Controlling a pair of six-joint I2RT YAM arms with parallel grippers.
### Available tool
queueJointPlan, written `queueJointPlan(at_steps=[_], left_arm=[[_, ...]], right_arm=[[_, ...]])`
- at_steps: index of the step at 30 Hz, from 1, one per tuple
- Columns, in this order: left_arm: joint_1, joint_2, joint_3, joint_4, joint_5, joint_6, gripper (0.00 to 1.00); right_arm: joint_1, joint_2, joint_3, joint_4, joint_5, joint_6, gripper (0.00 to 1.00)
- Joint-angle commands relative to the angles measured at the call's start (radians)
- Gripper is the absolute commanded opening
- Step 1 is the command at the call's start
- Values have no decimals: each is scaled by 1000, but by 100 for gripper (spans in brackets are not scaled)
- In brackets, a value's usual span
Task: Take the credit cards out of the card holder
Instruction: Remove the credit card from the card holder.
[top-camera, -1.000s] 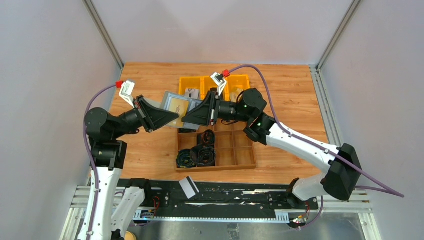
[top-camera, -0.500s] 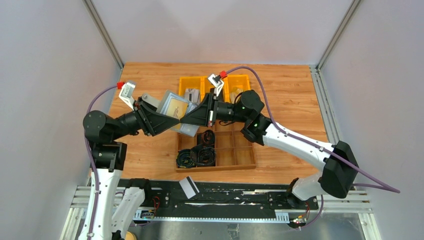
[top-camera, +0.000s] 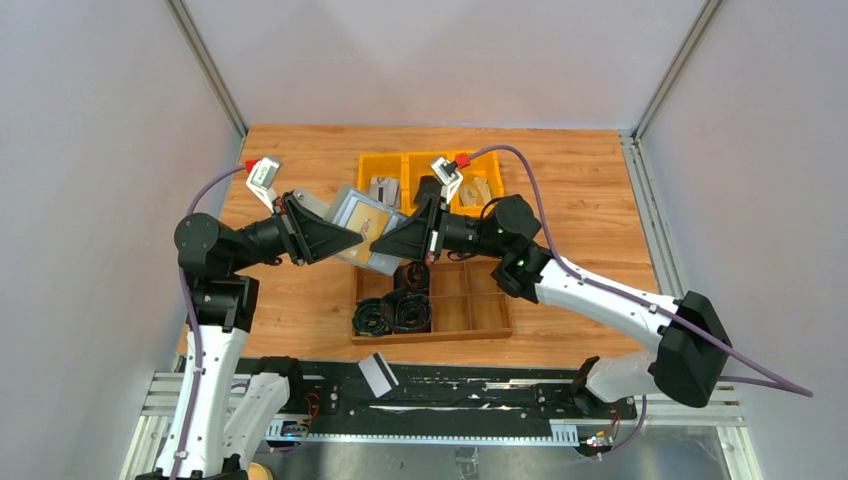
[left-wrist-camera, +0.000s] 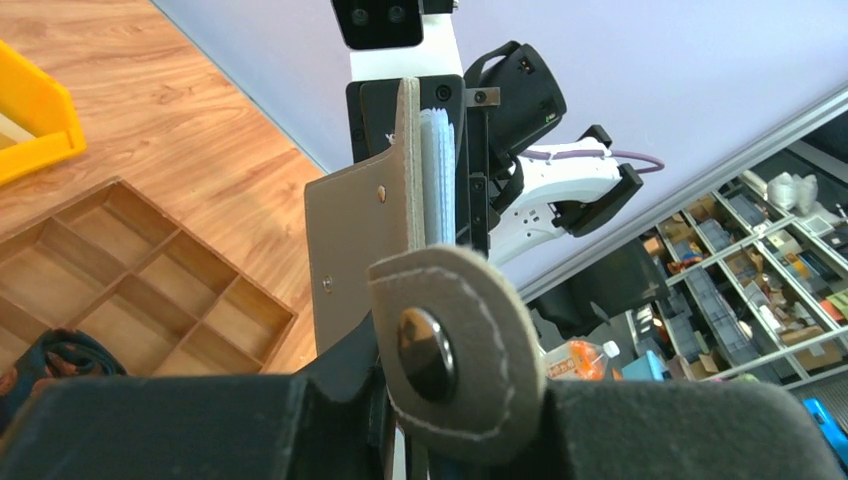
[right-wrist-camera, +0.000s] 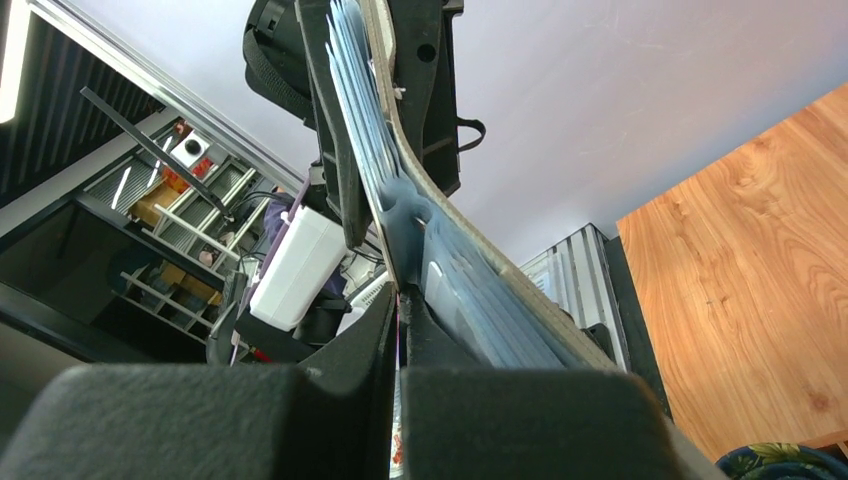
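Observation:
The grey card holder (top-camera: 350, 200) hangs open in the air between my two grippers, above the left edge of the wooden tray. My left gripper (top-camera: 350, 240) is shut on its near edge. In the left wrist view the grey cover (left-wrist-camera: 360, 240) stands upright, and its snap flap (left-wrist-camera: 455, 350) lies over my fingers. Pale credit cards (left-wrist-camera: 438, 170) sit in clear sleeves inside. One card face (top-camera: 362, 215) shows from above. My right gripper (top-camera: 380, 243) is shut on a thin card edge (right-wrist-camera: 400, 300) beside the sleeves (right-wrist-camera: 480, 320).
A wooden compartment tray (top-camera: 470, 300) holds rolled-up dark patterned fabric strips below the grippers. Yellow bins (top-camera: 400, 165) stand behind, with a black item (top-camera: 428, 187) and a grey flat piece (top-camera: 383, 187). A pale card-like rectangle (top-camera: 377, 373) lies on the front rail.
The right gripper has shifted a little toward the near side, with the card holder between the grippers. The holder now tilts more over the tray corner.

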Motion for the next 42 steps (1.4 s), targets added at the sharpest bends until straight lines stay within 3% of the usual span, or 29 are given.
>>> queueJointPlan(at_steps=[1, 5, 10, 13, 15, 17, 21, 27, 33, 42], left_arm=[[-7, -11, 19, 95, 10, -53, 22], [-7, -13, 21, 95, 6, -55, 21], [-6, -14, 28, 95, 6, -56, 13], [-7, -20, 23, 95, -3, -47, 2], [-7, -21, 24, 95, -6, -43, 0], [-7, -22, 28, 95, -3, -42, 0], [-7, -22, 30, 96, 8, -37, 0], [-6, -26, 20, 96, 10, -27, 0], [-6, -19, 53, -33, -21, 84, 2], [-2, -12, 107, -116, -101, 198, 1]], right_arm=[[4, -42, -70, 8, 45, -29, 0], [4, -49, -83, 28, 47, -23, 0], [4, -54, -70, 17, 50, -24, 1], [4, -41, -38, 22, 63, -7, 32], [4, -29, -23, 39, 73, 10, 41], [4, -15, -12, 56, 83, 25, 43], [4, 14, -1, 115, 84, 70, 33], [-3, 30, 9, 166, 75, 113, 29], [-24, 4, -43, 218, 76, 138, 0], [-88, -96, -194, 169, 62, 113, 0]])
